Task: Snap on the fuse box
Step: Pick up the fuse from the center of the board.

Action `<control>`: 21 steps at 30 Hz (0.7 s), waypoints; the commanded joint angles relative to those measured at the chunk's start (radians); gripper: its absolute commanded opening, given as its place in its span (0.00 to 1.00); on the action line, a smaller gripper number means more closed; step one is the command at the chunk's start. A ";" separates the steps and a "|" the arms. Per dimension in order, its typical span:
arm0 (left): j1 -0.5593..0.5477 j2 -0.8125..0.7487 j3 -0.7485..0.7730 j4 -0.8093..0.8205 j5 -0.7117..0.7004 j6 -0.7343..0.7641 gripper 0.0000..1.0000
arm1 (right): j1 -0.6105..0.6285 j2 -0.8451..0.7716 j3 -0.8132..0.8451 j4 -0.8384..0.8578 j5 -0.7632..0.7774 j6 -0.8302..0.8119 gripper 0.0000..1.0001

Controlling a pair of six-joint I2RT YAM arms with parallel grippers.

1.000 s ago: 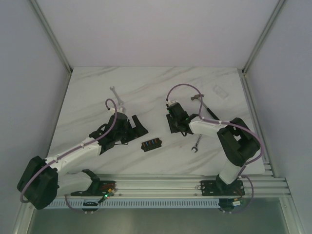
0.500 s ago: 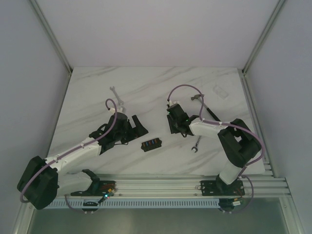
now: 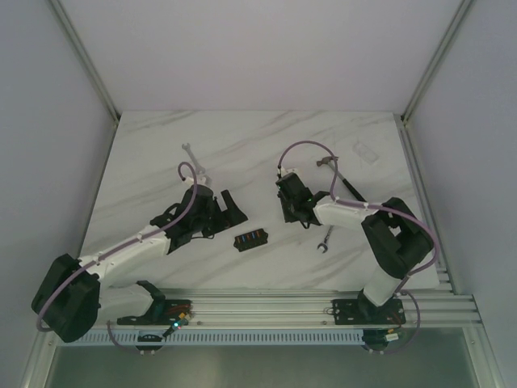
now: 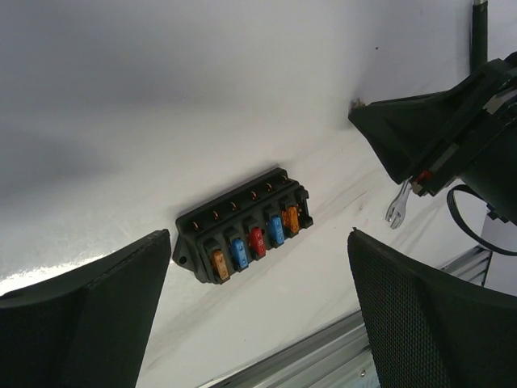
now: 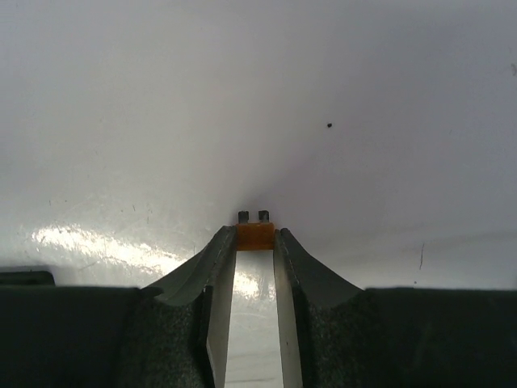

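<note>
pinching a fuse, box off to the side

pinching a small orange fuse (image 5: 255, 234), the right pincer (image 5: 254, 240) stands nearly closed on it, tips aimed at the table (image 3: 161, 153). its own camera shows mostly bare marble ahead, just a dark end of the box at the left edge. the fuse box (image 3: 250, 240) lies apart from that pincer, off to its side toward the left arm, so i judge the coming move to be a carry across and then down. the left pincer (image 3: 232, 208) is spread wide and empty, and it is the nearer of the two. the box sits just ahead of its fingers, a little left of their midline and flat on the table. its long axis runs slantwise across the opening, coloured fuses up. beyond the box from that pincer, a wrench (image 4: 397, 212) lies by the right arm. farther out is pale veined marble, then plain grey walls and metal frame posts.
</note>
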 commanded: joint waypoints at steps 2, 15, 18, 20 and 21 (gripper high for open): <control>-0.001 0.046 0.070 0.046 0.027 0.049 0.99 | 0.014 -0.038 -0.028 -0.096 -0.034 -0.016 0.23; 0.000 0.123 0.175 0.117 0.129 0.068 0.77 | 0.047 -0.303 -0.049 -0.022 -0.223 -0.145 0.21; -0.001 0.126 0.179 0.148 0.165 0.045 0.68 | 0.063 -0.357 -0.062 0.006 -0.261 -0.176 0.21; -0.009 0.125 0.179 0.167 0.180 0.030 0.65 | 0.072 -0.390 -0.071 0.031 -0.290 -0.186 0.21; -0.014 0.125 0.181 0.173 0.180 0.024 0.64 | 0.077 -0.405 -0.078 0.044 -0.303 -0.188 0.21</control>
